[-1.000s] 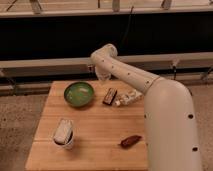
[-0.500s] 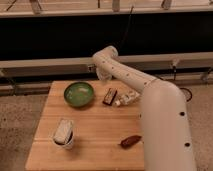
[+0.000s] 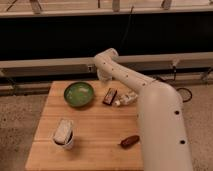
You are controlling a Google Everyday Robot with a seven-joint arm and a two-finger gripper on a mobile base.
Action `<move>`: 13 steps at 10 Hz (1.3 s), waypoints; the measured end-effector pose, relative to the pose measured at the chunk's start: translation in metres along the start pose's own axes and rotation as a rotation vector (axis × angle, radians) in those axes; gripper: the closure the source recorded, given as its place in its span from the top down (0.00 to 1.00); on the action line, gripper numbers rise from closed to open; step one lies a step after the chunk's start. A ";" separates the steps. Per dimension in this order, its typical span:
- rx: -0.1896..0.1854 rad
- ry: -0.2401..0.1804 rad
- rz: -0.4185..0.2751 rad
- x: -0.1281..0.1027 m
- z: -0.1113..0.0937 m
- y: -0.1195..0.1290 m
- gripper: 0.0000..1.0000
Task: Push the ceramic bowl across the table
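A green ceramic bowl (image 3: 78,93) sits upright near the back left of the wooden table (image 3: 95,132). My white arm reaches from the lower right up over the table's far edge. My gripper (image 3: 103,76) hangs at the back edge, just right of and behind the bowl, apart from it.
A dark snack bar (image 3: 110,96) and a crumpled pale wrapper (image 3: 127,99) lie right of the bowl. A white cup with a packet in it (image 3: 63,134) stands at front left. A brown oblong item (image 3: 130,141) lies at front right. A pale grey rail runs behind the table.
The arm has shifted slightly left and its forearm covers more of the table's right side. The bowl and other objects have not moved.
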 end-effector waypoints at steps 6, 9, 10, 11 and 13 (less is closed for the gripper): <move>-0.021 -0.019 -0.003 -0.007 0.021 0.003 0.00; -0.033 -0.030 -0.029 -0.023 0.028 0.000 0.00; -0.036 -0.032 -0.036 -0.026 0.030 -0.001 0.00; -0.039 -0.034 -0.044 -0.031 0.032 -0.002 0.00; -0.043 -0.035 -0.059 -0.034 0.035 -0.001 0.00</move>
